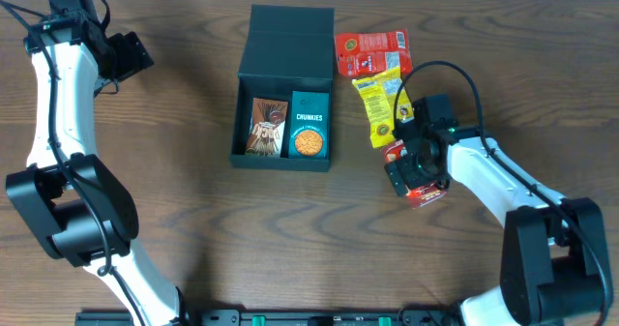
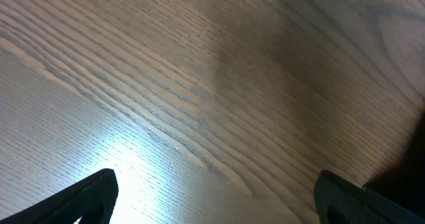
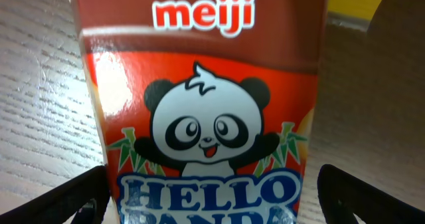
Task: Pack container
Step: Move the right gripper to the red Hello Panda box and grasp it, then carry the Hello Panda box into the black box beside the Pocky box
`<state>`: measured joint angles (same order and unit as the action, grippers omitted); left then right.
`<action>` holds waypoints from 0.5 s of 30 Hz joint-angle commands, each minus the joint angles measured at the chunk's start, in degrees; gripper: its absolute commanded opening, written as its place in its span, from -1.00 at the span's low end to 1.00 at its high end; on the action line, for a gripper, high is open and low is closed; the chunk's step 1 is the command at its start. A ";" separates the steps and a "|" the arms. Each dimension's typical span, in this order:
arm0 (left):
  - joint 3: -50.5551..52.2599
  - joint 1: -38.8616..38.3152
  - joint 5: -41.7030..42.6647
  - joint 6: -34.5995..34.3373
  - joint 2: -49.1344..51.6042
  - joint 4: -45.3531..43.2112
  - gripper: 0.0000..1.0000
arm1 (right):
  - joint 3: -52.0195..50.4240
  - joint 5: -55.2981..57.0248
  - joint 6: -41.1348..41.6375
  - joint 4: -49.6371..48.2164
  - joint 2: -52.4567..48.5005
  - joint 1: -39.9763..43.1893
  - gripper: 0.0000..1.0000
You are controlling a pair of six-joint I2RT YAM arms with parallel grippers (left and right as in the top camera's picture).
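The container, a dark square box with its lid standing open behind, sits mid-table. Inside it lie a brown snack pack and a teal Chunkies box side by side. My right gripper hangs over a red Hello Panda box to the right of the container. In the right wrist view this Hello Panda box fills the space between the spread fingers of the right gripper, with a gap on the right side. My left gripper is open at the far left, over bare wood.
A red snack pack and a yellow pack lie on the table right of the container, just beyond my right gripper. The wooden table runs to the edges of the overhead view.
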<state>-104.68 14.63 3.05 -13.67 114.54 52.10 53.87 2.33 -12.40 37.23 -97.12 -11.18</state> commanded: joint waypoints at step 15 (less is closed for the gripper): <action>-0.81 0.35 -0.02 0.37 -1.09 0.11 0.91 | 0.02 -0.50 0.20 -0.42 -0.63 -0.52 0.57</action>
<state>-104.68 14.63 3.05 -13.67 114.54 52.10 53.84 2.15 -12.60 36.99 -97.12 -11.18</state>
